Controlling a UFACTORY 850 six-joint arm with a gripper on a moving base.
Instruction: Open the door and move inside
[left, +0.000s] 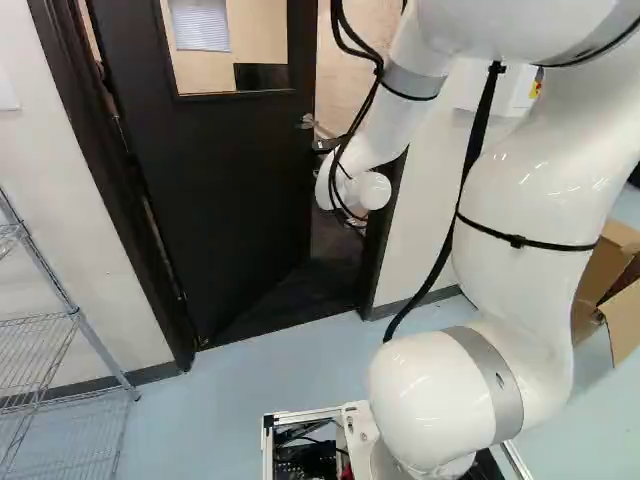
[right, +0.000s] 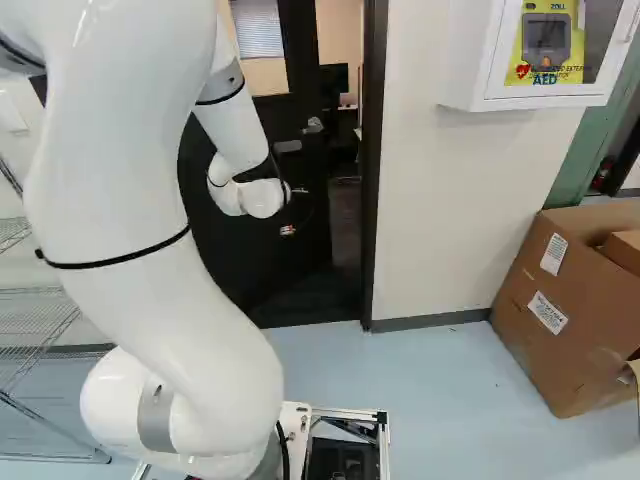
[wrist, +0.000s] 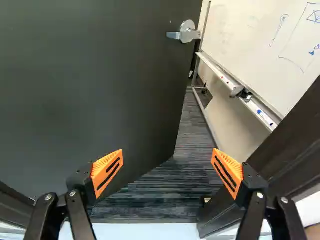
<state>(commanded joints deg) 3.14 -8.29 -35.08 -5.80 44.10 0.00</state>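
Door (wrist: 100, 90) part-open ahead of gripper (right: 294, 210), mostly to its L, w/ fingers wide apart.

Pale blue floor (right: 430, 380) spans the lower part of both base views, meeting an off-white wall (right: 470, 200) along a dark grey baseboard (right: 430, 319). At the lower left of the left base view stands 1 wire rack (left: 75, 318). At the upper right of the right base view hangs 1 white cabinet (right: 470, 60); below it, at the right edge, sits a cardboard box (right: 520, 310) with 2 white labels. White blinds (right: 258, 28) show at upper left, and beside them probably 1 dark monitor (right: 333, 80). In the wrist view, a whiteboard (wrist: 275, 35) with blue marks and a tray (wrist: 225, 77) stands by dark, lined carpet (wrist: 165, 190).
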